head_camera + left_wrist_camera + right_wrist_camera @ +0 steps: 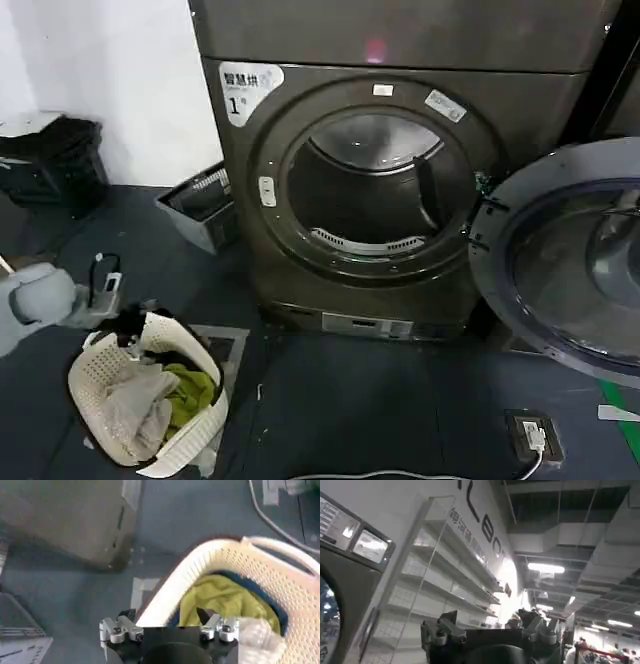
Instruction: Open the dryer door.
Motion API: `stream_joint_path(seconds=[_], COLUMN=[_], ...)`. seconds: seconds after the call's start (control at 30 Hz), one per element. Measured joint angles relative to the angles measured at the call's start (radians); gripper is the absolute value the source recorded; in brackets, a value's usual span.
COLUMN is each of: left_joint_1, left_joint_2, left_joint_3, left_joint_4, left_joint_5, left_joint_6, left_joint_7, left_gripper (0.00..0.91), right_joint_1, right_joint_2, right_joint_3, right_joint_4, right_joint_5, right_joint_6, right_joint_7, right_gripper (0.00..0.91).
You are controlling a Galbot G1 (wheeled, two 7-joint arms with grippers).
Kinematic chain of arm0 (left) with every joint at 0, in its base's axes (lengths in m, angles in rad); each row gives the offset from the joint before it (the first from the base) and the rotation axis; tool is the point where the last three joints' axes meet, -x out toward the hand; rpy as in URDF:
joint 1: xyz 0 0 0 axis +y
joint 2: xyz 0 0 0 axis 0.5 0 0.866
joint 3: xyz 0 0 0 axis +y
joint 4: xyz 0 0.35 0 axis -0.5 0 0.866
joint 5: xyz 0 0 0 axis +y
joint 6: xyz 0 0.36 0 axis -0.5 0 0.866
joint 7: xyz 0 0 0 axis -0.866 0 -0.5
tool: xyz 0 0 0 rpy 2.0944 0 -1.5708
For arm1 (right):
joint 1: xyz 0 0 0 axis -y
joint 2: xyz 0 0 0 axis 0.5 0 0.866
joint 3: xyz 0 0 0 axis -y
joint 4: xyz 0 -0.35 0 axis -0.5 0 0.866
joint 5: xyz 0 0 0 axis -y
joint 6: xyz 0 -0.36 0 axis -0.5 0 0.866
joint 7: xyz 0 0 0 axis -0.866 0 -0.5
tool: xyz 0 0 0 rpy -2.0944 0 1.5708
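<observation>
Progress: the task reads as done. The dryer door (575, 260) stands swung fully out to the right of the dark grey machine (370, 200) marked "1", hinged at the opening's right edge, its grey inner side and dark glass turned toward the head camera. The drum mouth (372, 190) is fully exposed and looks empty. Judged from this, nothing is left beyond drawing the arms clear.

Left to right across the head view:
- Black bin (50, 160) against the white wall, well apart from the machine.
- Left arm, low at the left edge, over the far rim of the laundry basket (195, 425). In the left wrist view the left gripper (169, 625) hangs above the basket rim with its fingers (120, 628) spread wide, holding nothing; yellow-green cloth (220, 597) lies in the basket below.
- Grey tray-like box (200, 205) on the floor just beside the machine's left flank.
- Floor socket with a cable (535, 440) in front of the open door.

The right gripper (492, 627) in the right wrist view points up toward shelving and ceiling lights, fingers spread wide and empty.

Obstructions: none in the door's swing. The basket and the box both sit left of the opening, clear of the door
</observation>
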Motion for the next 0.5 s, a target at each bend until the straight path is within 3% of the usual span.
stream_joint_path(seconds=[0.5], left_joint_1=[0.008], left_joint_2=[-0.013], left_joint_3=[0.004], left_joint_4=[0.043], left_joint_5=[0.131], left_joint_6=[-0.059], left_joint_7=[0.043], left_gripper=[0.907], right_joint_1=[-0.009], right_joint_2=[0.021], right_joint_3=[-0.004], right_joint_4=[0.007], right_joint_5=[-0.014], right_joint_6=[0.006], right_joint_7=[0.007], right_gripper=[0.907])
